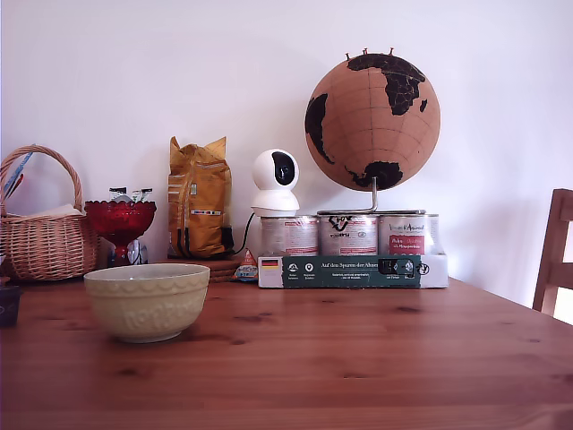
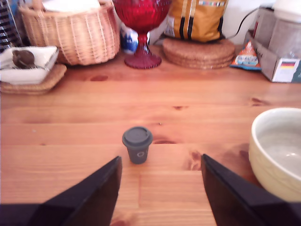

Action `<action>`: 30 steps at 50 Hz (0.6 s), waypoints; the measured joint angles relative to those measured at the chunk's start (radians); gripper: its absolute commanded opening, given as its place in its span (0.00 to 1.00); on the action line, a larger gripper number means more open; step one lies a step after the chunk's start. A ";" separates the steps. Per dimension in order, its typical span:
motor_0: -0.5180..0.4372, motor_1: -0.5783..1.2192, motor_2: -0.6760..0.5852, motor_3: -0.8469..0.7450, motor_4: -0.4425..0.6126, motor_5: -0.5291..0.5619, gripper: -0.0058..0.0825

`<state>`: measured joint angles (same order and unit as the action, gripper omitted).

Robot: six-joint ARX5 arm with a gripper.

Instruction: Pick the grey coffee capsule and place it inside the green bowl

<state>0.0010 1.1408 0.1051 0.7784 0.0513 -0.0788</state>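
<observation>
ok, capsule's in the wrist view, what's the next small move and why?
Probably ease forward and down so the open gripper straddles the grey coffee capsule. It stands upright on the table, ahead of the fingers, untouched, beside the green bowl.

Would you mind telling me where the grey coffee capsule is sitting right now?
In the wrist view, the grey coffee capsule stands upright on the bare wooden table, just ahead of the open gripper and clear of the green bowl beside it.

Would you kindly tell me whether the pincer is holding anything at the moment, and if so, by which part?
Nothing is held. The pincer is open, and the grey coffee capsule stands upright on the table ahead of it, untouched.
</observation>
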 measured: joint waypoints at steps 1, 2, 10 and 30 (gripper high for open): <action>0.000 0.017 0.000 0.018 0.000 0.000 0.63; 0.001 0.036 0.000 0.039 0.000 0.000 0.63; 0.023 0.183 0.040 0.103 0.016 0.000 0.70; 0.035 0.509 0.288 0.112 0.035 0.004 0.70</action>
<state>0.0357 1.6497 0.3931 0.8906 0.0868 -0.0750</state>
